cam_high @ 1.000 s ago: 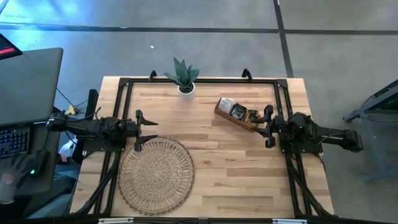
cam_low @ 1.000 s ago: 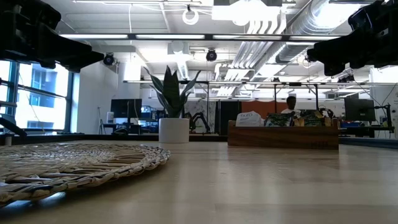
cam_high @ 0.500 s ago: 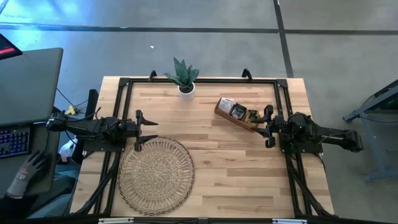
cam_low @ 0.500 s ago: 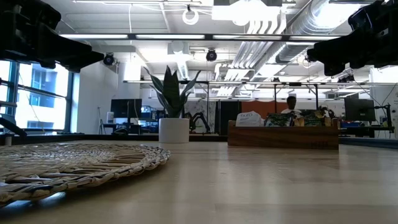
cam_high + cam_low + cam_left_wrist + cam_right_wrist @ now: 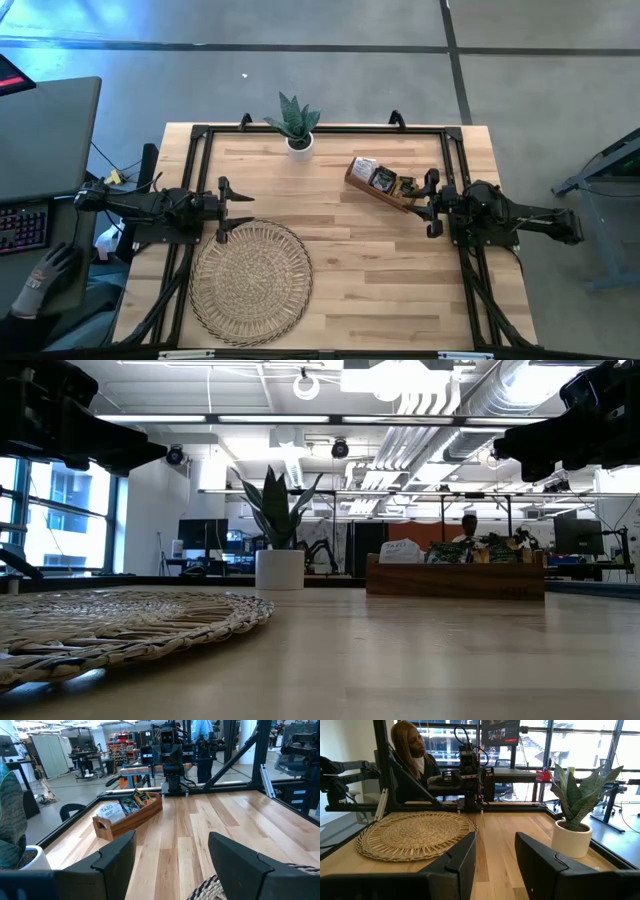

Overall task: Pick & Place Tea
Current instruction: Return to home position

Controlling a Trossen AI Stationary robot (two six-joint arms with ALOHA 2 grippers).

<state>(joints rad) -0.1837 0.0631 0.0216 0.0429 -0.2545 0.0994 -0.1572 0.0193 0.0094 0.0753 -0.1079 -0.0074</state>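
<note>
The tea [image 5: 125,806] shows as several small sachets standing upright in a brown wooden tray [image 5: 381,184]. The tray lies aslant on the table's far right part; in the low view the tea [image 5: 450,550] pokes above the tray's wall [image 5: 455,578]. My right gripper [image 5: 432,203] hovers level beside the tray's right end, open, with nothing between its fingers [image 5: 495,865]. My left gripper [image 5: 224,209] hovers level at the table's left, above the far rim of the woven mat. It is open and empty [image 5: 172,865].
A big round woven mat [image 5: 250,282] lies at the near left. A potted plant [image 5: 298,125] stands at the far edge. A black frame [image 5: 200,135] runs round the table. A person [image 5: 412,755] sits beyond the left edge, one gloved hand [image 5: 40,285] at a desk.
Both arms have kept still and the tea and tray have not moved. Only the person's gloved hand at the desk beside the table has shifted a little.
</note>
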